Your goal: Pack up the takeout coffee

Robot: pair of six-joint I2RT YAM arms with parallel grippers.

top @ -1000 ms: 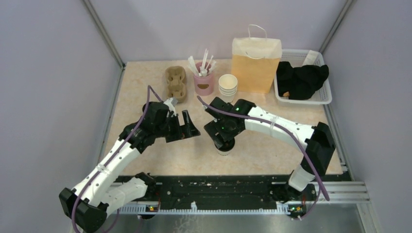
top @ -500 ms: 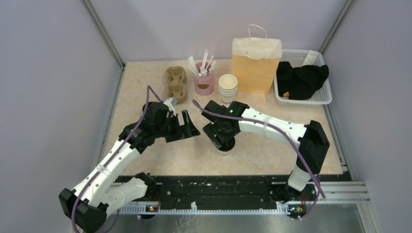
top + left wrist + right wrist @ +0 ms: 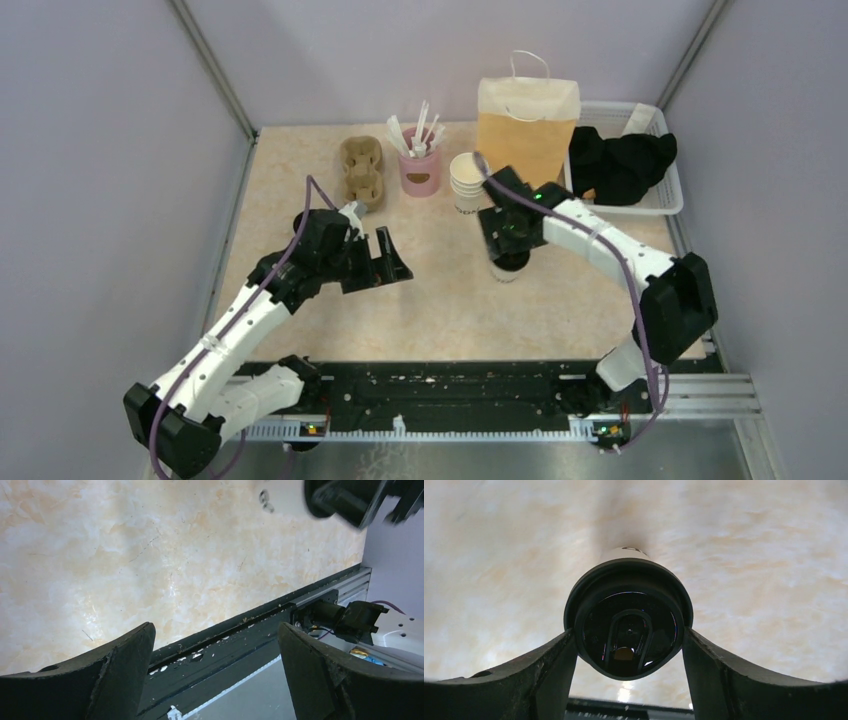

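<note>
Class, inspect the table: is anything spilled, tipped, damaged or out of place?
Nothing spilled or tipped. The lidded cup in the right gripper is upright, lid seated. Only the black cloth heaped in the basket looks untidy.

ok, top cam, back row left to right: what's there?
cup carrier → pink cup with stirrers → cup stack → paper bag → basket of black cloth

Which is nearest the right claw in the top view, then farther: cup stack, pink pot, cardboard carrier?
1. Cup stack, just beyond-left of the right claw gripping the lidded cup.
2. Pink pot, farther left.
3. Cardboard carrier, farthest left.
</note>
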